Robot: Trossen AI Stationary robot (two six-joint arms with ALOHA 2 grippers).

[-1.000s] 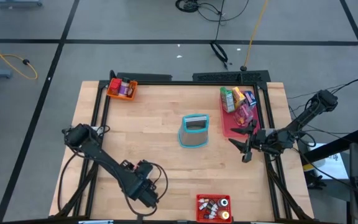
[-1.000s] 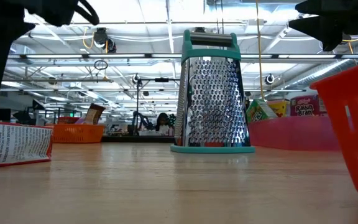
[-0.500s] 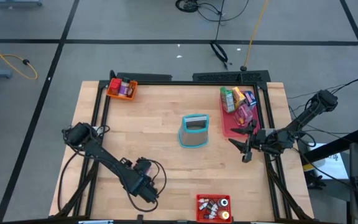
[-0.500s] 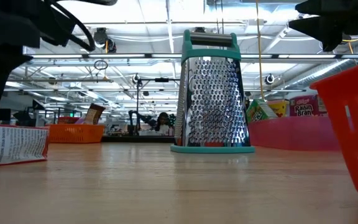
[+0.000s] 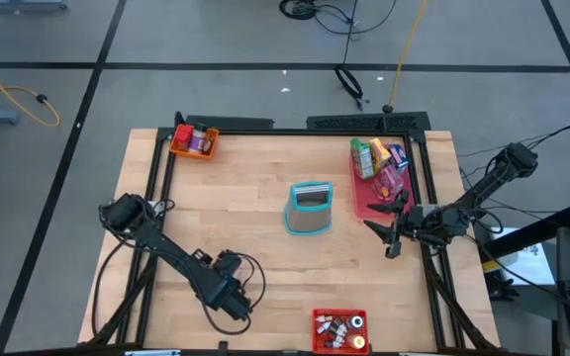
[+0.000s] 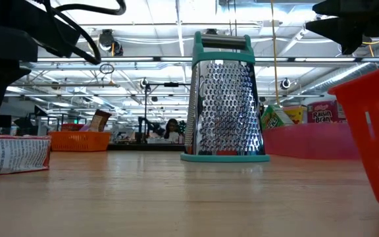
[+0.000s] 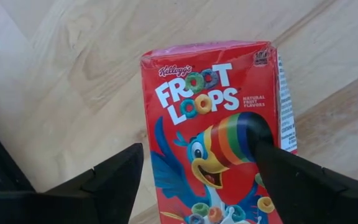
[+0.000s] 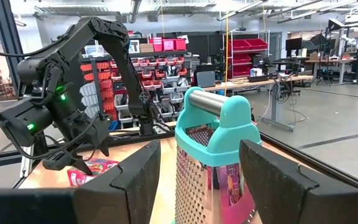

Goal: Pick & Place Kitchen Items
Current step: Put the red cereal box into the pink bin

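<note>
High view: left arm (image 5: 181, 267) covers the Froot Loops box (image 7: 219, 130), not visible from above. Left wrist view cuts off the box's lower end. Low view: box (image 6: 12, 155) clipped at the frame edge, red bin (image 6: 370, 135) only partly in frame. Items in the red bin (image 5: 339, 329) at the table's near edge are too small to tell apart.

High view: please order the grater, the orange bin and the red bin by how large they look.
1. grater, largest.
2. red bin, though the picture's edge cuts it off.
3. orange bin, smallest.
</note>
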